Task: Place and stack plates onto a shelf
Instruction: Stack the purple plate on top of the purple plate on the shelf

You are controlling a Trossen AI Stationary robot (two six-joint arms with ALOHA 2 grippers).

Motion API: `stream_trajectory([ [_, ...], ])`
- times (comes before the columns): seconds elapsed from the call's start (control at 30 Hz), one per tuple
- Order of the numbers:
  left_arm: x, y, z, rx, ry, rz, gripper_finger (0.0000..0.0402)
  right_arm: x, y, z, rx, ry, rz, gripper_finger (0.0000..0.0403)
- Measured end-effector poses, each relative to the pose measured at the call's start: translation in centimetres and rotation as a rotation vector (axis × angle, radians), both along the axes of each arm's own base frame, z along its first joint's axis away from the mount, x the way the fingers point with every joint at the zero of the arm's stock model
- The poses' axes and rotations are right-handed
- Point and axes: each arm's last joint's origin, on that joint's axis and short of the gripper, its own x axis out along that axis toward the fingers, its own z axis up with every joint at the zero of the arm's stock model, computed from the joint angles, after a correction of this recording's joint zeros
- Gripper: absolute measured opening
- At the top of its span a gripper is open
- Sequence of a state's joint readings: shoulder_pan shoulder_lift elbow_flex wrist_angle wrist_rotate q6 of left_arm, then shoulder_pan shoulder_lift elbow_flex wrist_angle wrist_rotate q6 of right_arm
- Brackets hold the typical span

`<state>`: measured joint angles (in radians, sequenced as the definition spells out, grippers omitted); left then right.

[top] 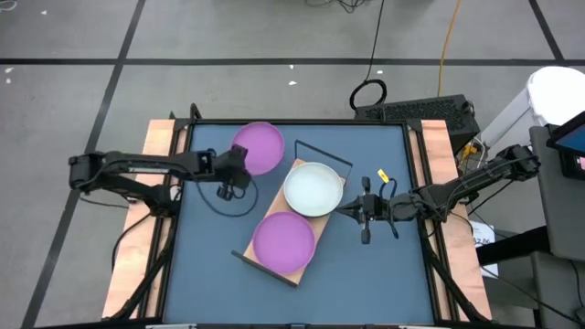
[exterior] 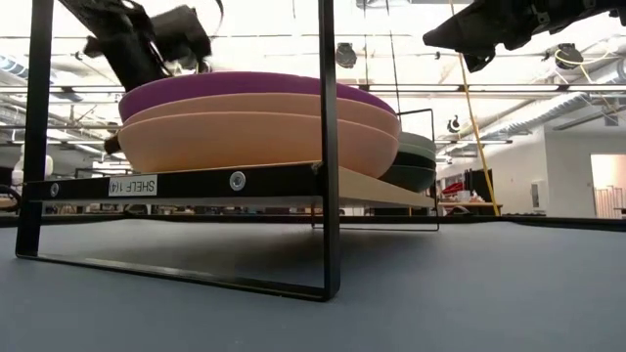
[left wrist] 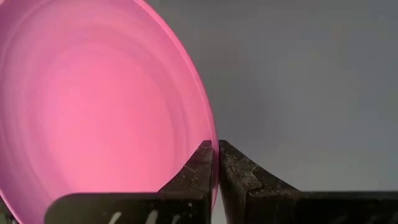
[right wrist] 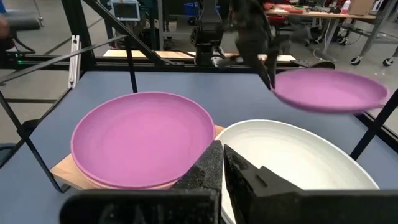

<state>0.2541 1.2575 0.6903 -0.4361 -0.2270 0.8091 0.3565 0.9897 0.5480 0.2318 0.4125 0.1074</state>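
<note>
**Carry step: second purple plate held clear of the shelf**

High view: left gripper [top: 239, 164] clamps the rim of a purple plate [top: 259, 146] beside the shelf [top: 266, 259].

Left wrist view: fingers [left wrist: 198, 168] pinch the rim.

Right wrist view: right gripper [right wrist: 222, 163] closed, empty, near the white plate [right wrist: 292, 152].

Next, likely: carry it over a stack, lower level.

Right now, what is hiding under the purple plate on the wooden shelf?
Under the round purple plate on the light wooden shelf, the low view shows two peach-pink plates stacked. Only their edges show; their tops are covered.
</note>
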Motion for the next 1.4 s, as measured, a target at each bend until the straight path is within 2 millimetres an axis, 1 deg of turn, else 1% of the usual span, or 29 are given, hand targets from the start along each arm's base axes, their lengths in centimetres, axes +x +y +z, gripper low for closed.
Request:
stream_trajectory([
  [0.1,-0.8,-1.2,1.4,0.021,-0.021,-0.078,0.0012,0.0,0.0,0.0,0.001,0.000,0.000,0.0000],
  [0.2,-1.6,-2.6,2.4,0.053,-0.019,-0.190,0.0012,0.0,0.0,0.0,0.001,0.000,0.000,0.0000],
  [0.33,-2.2,-4.2,3.5,0.099,-0.060,-0.316,0.0012,0.0,0.0,0.0,0.003,-0.002,-0.001,0.0000],
  [0.43,-2.4,-5.5,4.1,0.123,-0.084,-0.403,0.0012,0.0,0.0,0.0,0.004,-0.002,-0.001,0.0000],
  [0.6,-2.6,-7.4,4.4,0.140,-0.105,-0.539,0.0012,0.0,0.0,0.0,0.001,-0.003,-0.002,0.0000],
  [0.77,-2.6,-9.1,5.3,0.129,-0.145,-0.617,0.0012,0.0,0.0,0.0,-0.021,-0.002,0.003,0.0000],
  [0.9,-2.4,-10.4,7.0,0.138,-0.201,-0.680,0.0012,0.0,0.0,0.0,-0.022,-0.002,0.001,0.0000],
  [1.0,-2.3,-11.2,8.5,0.133,-0.249,-0.758,0.0012,0.0,0.0,0.0,-0.032,-0.001,0.002,0.0000],
  [1.17,-1.9,-12.3,10.2,0.020,-0.286,-0.890,0.0012,0.0,0.0,0.0,-0.045,0.000,0.004,0.0000],
  [1.27,-1.4,-12.7,10.5,-0.046,-0.284,-0.937,0.0012,0.0,0.0,0.0,-0.048,0.000,0.004,0.0000],
  [1.4,-0.8,-12.9,9.8,-0.088,-0.235,-0.933,0.0012,0.0,0.0,0.0,-0.048,0.000,0.004,0.0000],
])
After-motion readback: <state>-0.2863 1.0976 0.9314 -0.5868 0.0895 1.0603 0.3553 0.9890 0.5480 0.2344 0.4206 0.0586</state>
